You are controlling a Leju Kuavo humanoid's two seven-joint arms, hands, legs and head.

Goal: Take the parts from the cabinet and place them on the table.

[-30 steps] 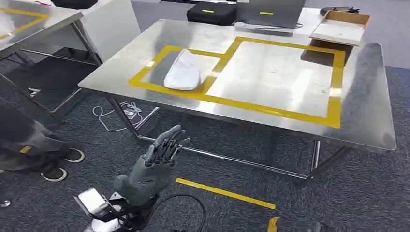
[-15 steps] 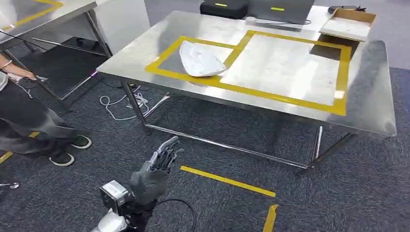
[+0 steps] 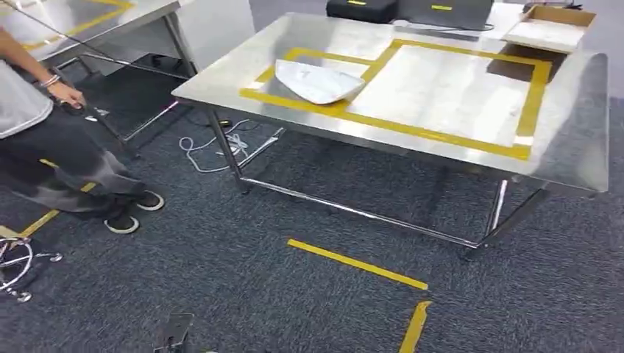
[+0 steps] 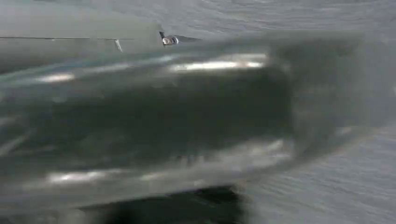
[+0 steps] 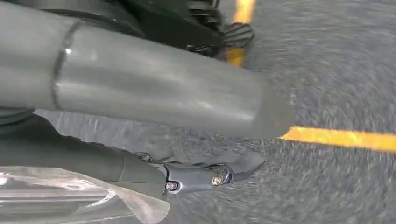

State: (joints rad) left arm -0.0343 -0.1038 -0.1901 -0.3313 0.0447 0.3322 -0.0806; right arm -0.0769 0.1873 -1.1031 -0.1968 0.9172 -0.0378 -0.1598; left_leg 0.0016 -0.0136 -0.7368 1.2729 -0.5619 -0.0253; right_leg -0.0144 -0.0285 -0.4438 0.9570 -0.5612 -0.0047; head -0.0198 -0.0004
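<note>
From the head view, a steel table [image 3: 574, 110] marked with yellow tape carries one white bagged part [image 3: 318, 80], lying inside the smaller taped rectangle, so at least one delivery looks finished. No cabinet is in sight, and how many parts remain cannot be judged from here. A person [image 3: 51, 140] stands at the left beside another table [image 3: 132, 15]; a yellow floor strip [image 3: 357, 263] crosses the carpet.

In the left wrist view, everything is smeared by motion blur. A dark grey-green, glossy shape spreads across the picture, possibly the left hand [image 4: 154, 126] seen too close; whether its fingers are spread or curled cannot be told.

In the right wrist view, the right hand [image 5: 154, 135] hangs above the carpet, its thick thumb and darker fingers extended and holding nothing. Crinkled clear plastic [image 5: 70, 196] shows beside it.
</note>
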